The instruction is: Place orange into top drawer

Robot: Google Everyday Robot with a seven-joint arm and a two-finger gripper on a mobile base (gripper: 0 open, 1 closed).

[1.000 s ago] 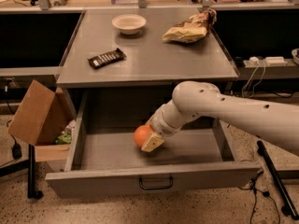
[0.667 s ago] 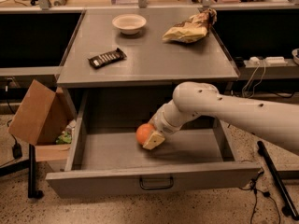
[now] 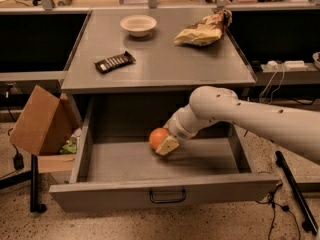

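Observation:
The top drawer point(image 3: 165, 191) of the grey cabinet is pulled wide open, with a dark metal handle on its flat front. The orange point(image 3: 157, 137) is inside the drawer near the middle, low over or on its floor; I cannot tell which. My gripper point(image 3: 163, 142) reaches down into the drawer from the right on the white arm and is opening at the orange, one tan finger pad point(image 3: 167, 145) showing at the fruit's right front side.
On the cabinet top stand a white bowl point(image 3: 138, 24), a tan-yellow snack bag point(image 3: 203, 30) and a dark snack bar point(image 3: 115, 62). A cardboard box point(image 3: 39, 120) leans at the left of the cabinet. Cables and a dark bar point(image 3: 292, 189) lie on the floor at right.
The gripper and orange have moved a little to the right and farther back inside the drawer.

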